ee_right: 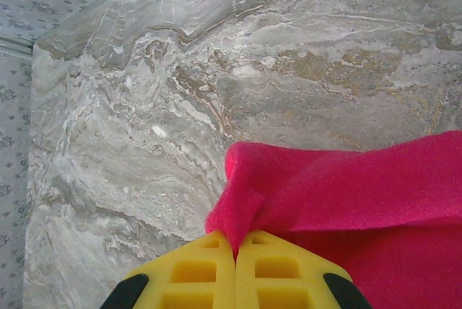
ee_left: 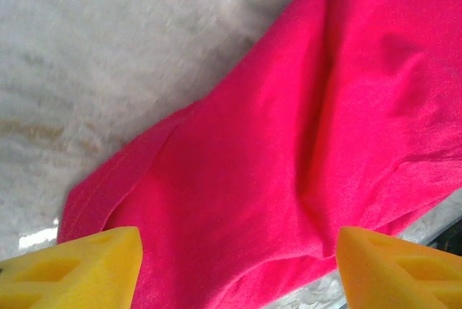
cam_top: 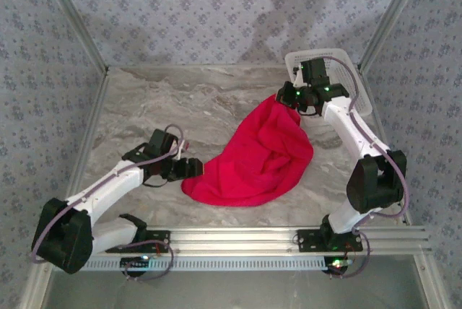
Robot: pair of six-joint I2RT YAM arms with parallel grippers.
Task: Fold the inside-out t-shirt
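You have no fold yet: the red t-shirt (cam_top: 253, 161) lies bunched, right gripper (ee_right: 236, 242) pinching its upper corner, left gripper (ee_left: 238, 266) spread over its lower-left edge.

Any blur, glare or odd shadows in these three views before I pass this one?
Top external: evenly lit, a soft shadow on the back wall, t-shirt crisp. Left wrist: the table is smeared and soft, with a small glare patch at lower left. Right wrist: sharp, with the marble veins and the right claw shut on the cloth both clear.
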